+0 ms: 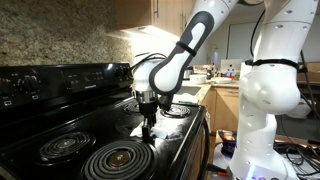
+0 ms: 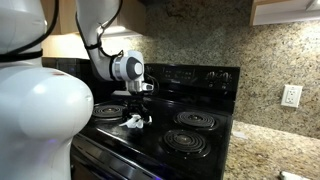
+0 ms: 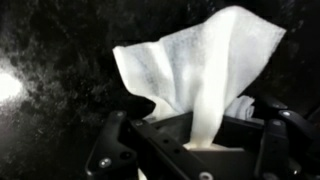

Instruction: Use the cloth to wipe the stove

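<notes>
- Two dark fingers (image 3: 112,148) of the gripper (image 3: 195,140) are closed on the cloth (image 3: 200,70) at the bottom of the wrist view, pinching its lower part.
- White and crumpled, the cloth fans up toward the upper right of that frame, over the speckled black top of the stove (image 3: 50,50).
- In an exterior view the cloth (image 2: 134,123) rests on the stove top left of centre, directly under the gripper (image 2: 139,113), among the coil burners.
- One front burner (image 1: 115,158) lies at the bottom centre of an exterior view, its spiral ringed in black.
- Farthest back stands the knobbed back panel (image 2: 190,75), with a speckled granite wall (image 2: 235,40) above it.
</notes>
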You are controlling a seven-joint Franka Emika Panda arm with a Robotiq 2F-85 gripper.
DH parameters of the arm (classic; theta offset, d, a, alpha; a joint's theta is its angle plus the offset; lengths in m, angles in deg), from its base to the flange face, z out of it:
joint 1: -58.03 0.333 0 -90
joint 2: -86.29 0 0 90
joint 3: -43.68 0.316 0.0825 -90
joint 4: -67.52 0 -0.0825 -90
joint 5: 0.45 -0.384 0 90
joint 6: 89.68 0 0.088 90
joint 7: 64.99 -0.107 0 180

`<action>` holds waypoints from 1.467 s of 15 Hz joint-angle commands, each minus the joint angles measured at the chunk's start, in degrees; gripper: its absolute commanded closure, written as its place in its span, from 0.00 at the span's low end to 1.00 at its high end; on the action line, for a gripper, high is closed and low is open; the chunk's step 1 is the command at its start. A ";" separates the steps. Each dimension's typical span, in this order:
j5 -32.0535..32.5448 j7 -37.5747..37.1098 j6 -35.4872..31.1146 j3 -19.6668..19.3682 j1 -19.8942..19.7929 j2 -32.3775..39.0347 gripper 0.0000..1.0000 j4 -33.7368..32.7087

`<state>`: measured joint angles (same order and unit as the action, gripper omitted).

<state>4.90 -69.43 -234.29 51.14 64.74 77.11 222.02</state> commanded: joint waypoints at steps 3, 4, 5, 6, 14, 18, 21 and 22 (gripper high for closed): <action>8.84 -4.81 -6.57 -0.82 -3.47 8.15 0.90 -5.95; 10.78 -6.52 -7.23 -1.03 -3.77 8.86 0.90 -7.04; 13.42 -8.54 -7.88 -1.29 -4.00 9.69 0.90 -8.21; 15.99 -10.56 -8.23 -1.59 -4.04 10.58 0.91 -9.49; 8.58 -5.64 -6.23 -3.50 -3.63 17.55 0.91 -15.44; -9.51 8.21 -4.12 -1.74 -3.87 16.19 0.91 -13.07; -17.51 14.78 -1.00 -0.72 -3.15 13.92 0.91 -11.75; -19.16 16.07 0.40 -0.31 -2.70 12.96 0.91 -11.00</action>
<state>-7.73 -58.52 -236.12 48.90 61.17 90.53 206.74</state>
